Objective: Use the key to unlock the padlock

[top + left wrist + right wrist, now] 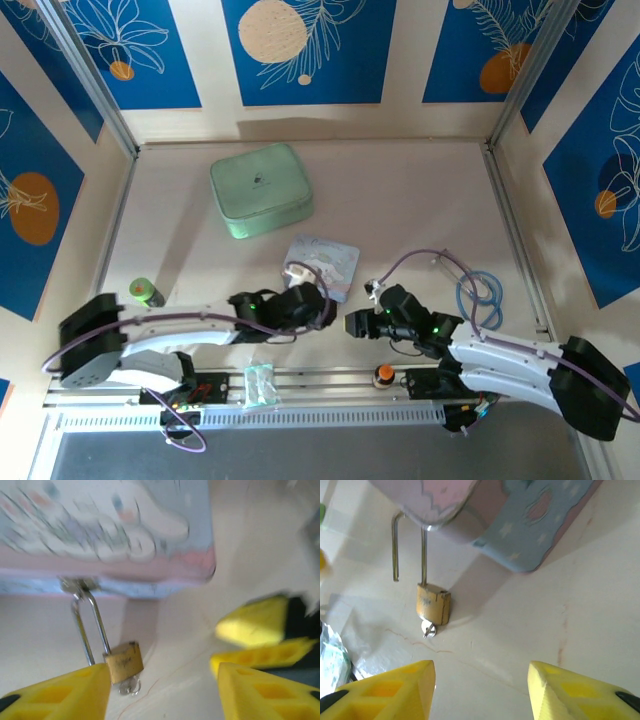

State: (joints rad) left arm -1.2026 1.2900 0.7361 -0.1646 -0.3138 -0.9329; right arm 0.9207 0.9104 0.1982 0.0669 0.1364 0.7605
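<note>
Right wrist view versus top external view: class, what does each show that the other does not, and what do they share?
Right wrist: the padlock close up, one shackle leg free of the body, the key at its base. Top external: the left arm, the right arm, the green case, the green roll, the blue cable. Shared: the cartoon tin and the table.

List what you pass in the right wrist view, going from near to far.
right gripper → key, stuck in the lock's underside → padlock → cartoon tin
</note>
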